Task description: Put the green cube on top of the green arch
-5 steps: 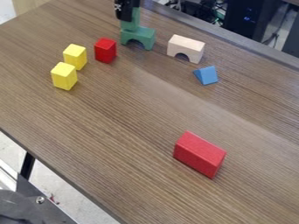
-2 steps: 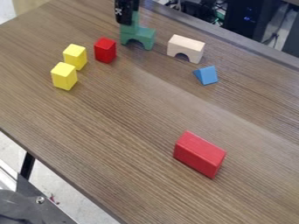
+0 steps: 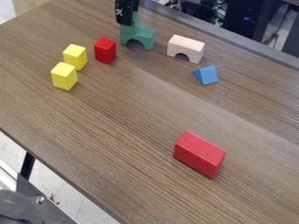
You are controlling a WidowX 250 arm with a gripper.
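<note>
Gripper (image 3: 124, 19) at top edge, L of centre – green cube (image 3: 135, 21) just frame-R of it, partly hidden.
Open/shut, hold: can't tell. Cube seems on green arch (image 3: 146, 36), L end; if freed, prob. lift straight up.

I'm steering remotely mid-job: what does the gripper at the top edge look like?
The gripper is black and blocky, with straight upright sides. Its camera-facing side bears a small white marking, too small to make out.

End effector (image 3: 126, 15) cut off at top; green cube (image 3: 135, 20) partly hidden.
</note>
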